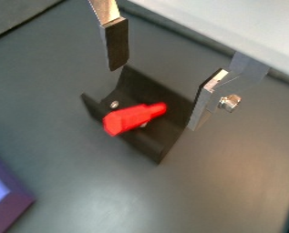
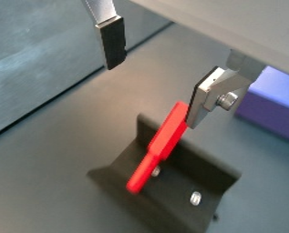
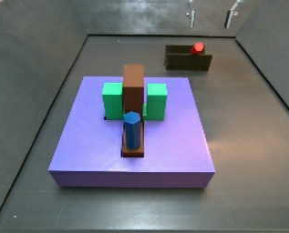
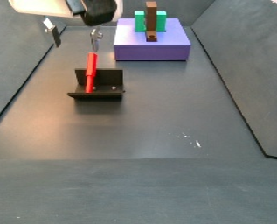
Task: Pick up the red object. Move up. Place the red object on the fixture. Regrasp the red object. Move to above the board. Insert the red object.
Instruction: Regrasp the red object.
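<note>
The gripper (image 2: 165,68) hangs above the fixture (image 2: 171,177) with its fingers wide apart and empty. The red object (image 2: 159,146) leans in the fixture. If the fingers close off-centre during regrasp, the stick may tilt and later miss the board (image 3: 134,141).

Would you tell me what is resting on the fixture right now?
The red object leans on the fixture, its upper end over the back wall. The gripper hangs open above it, holding nothing. The stick's underside contact is hidden.
</note>
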Controlling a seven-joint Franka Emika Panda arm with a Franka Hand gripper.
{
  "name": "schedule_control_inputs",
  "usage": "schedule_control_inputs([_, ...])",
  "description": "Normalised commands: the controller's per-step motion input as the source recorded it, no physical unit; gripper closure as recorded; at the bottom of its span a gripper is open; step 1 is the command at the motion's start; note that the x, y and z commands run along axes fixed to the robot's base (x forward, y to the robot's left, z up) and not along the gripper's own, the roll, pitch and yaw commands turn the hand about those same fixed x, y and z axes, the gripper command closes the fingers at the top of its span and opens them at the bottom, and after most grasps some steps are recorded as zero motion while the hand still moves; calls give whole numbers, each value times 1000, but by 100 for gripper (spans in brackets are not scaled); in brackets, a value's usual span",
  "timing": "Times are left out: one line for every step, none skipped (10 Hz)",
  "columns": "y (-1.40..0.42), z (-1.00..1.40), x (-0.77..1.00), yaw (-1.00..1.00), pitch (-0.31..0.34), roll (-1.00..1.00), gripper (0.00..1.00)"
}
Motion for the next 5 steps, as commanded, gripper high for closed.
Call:
schedule_control_inputs([123, 0, -14, 134, 0, 1000, 0])
schedule_control_inputs([117, 0, -11, 134, 0, 1000, 0])
schedule_control_inputs([91, 0, -20, 169, 20, 1000, 0])
schedule_control_inputs([11, -11, -40, 297, 0, 1000, 0])
schedule_control_inputs([0, -29, -120, 340, 0, 1000, 0])
